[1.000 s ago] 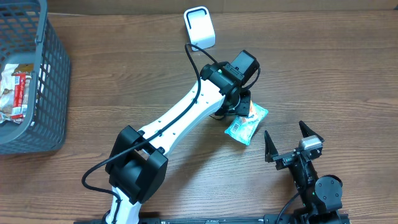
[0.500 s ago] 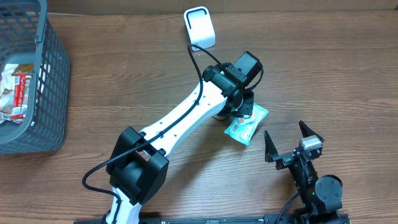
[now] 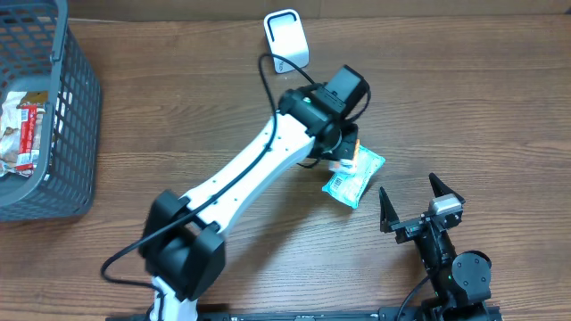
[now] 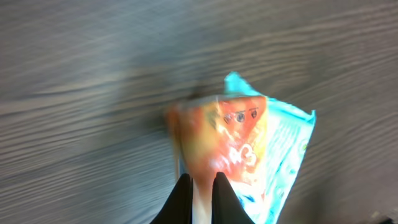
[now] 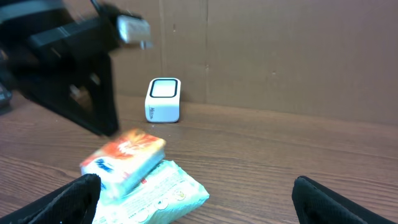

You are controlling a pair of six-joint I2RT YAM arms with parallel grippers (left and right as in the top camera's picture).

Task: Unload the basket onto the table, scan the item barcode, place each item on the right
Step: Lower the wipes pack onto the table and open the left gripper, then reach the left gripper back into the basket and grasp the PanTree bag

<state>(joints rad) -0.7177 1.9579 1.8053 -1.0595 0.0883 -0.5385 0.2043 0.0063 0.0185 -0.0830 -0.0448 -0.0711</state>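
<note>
Bench (image 3: 178, 107) of brown wood grain fills the overhead view. A grey slatted basket (image 3: 76, 125) stands at its left edge with snack wrappers inside. The white left arm (image 3: 250, 169) reaches diagonally from the near edge toward the middle. Its left gripper (image 4: 200, 186) is pinched narrow on the edge of the orange packet (image 4: 217, 140), fingers almost touching with only the wrapper between them. The right gripper (image 3: 413, 198) sits near the bench's front right with its jaws spread wide, holding nothing. A teal packet (image 3: 361, 178) lies flat just left of it. The orange packet is moving, tilted over the teal one. The small white scanner (image 3: 286, 38) stands upright at the far edge, apart from both packets.
</note>
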